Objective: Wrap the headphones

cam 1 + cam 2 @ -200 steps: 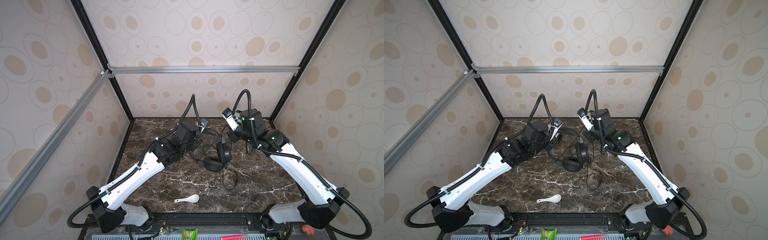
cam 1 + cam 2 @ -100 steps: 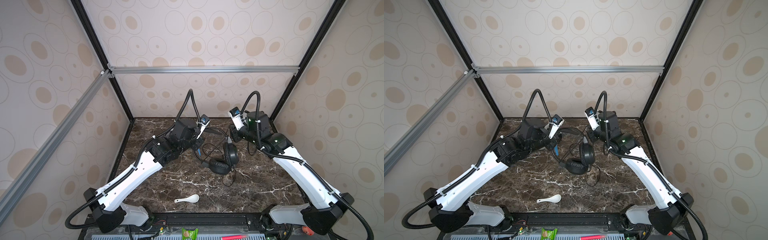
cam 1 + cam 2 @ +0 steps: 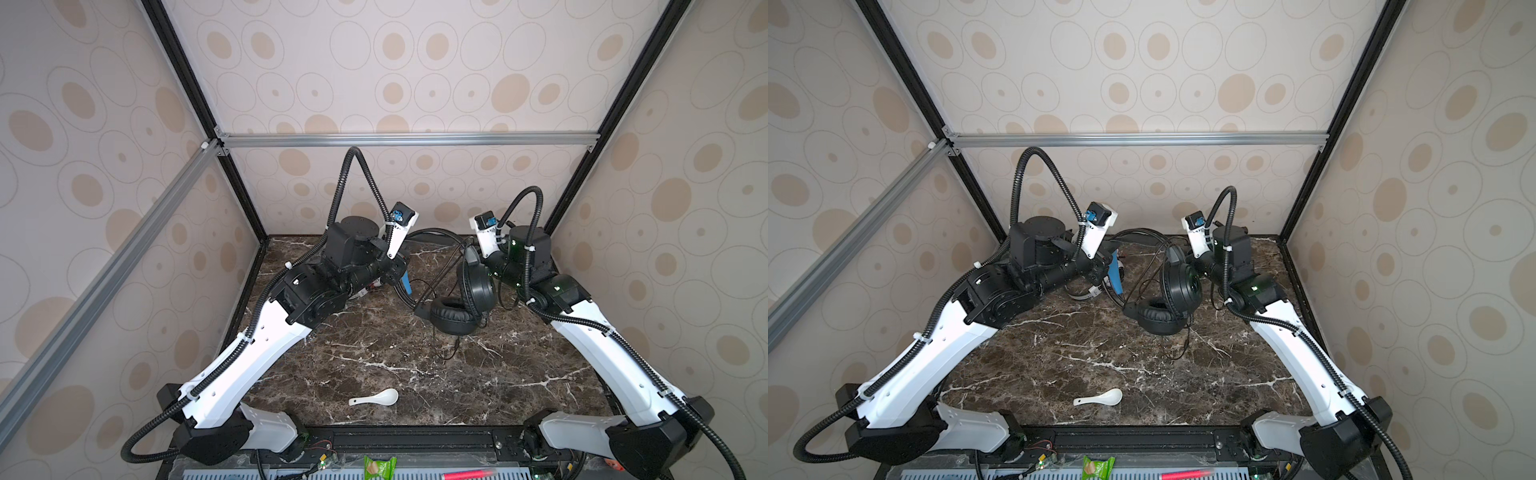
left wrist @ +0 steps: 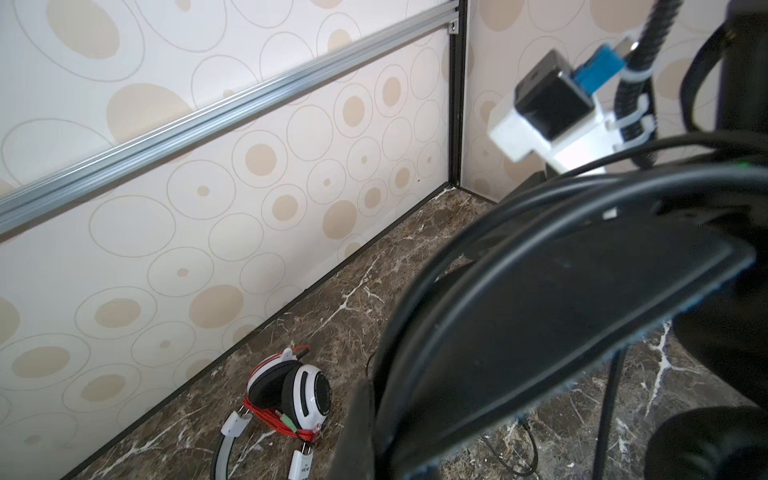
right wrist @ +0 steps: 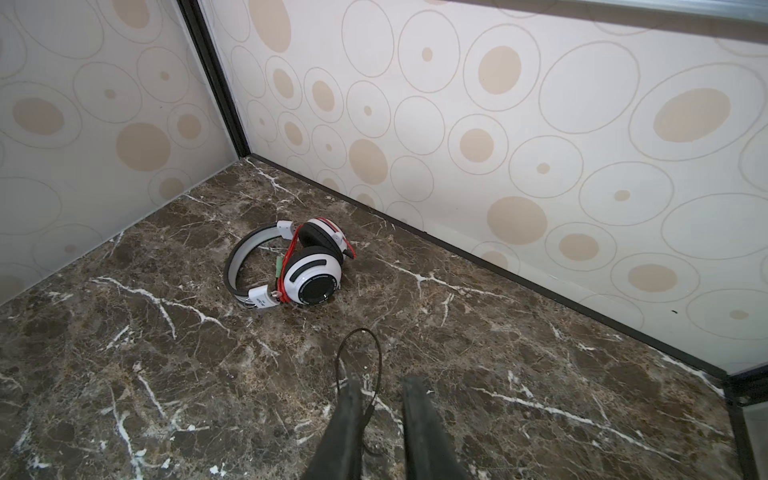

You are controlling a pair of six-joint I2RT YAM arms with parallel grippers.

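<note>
Robot lab test cell: alu frame point(image 3: 407, 139), dotted wall panels point(image 3: 374, 62), marble-look tabletop point(image 3: 365, 357).

A dark brown marble tabletop point(image 3: 374, 357) with white veins fills the lower middle of both top views. A white spoon point(image 3: 376, 398) lies alone near its bottom edge, just left of centre. Right of centre, the black headset point(image 3: 453, 320) is held up by its headband in the left gripper, its black cord point(image 3: 456, 347) looping loosely just below. In the right wrist view, the white headset point(image 5: 313, 270), bound with a red cord point(image 5: 286, 270), lies on its side near the back corner.
</note>
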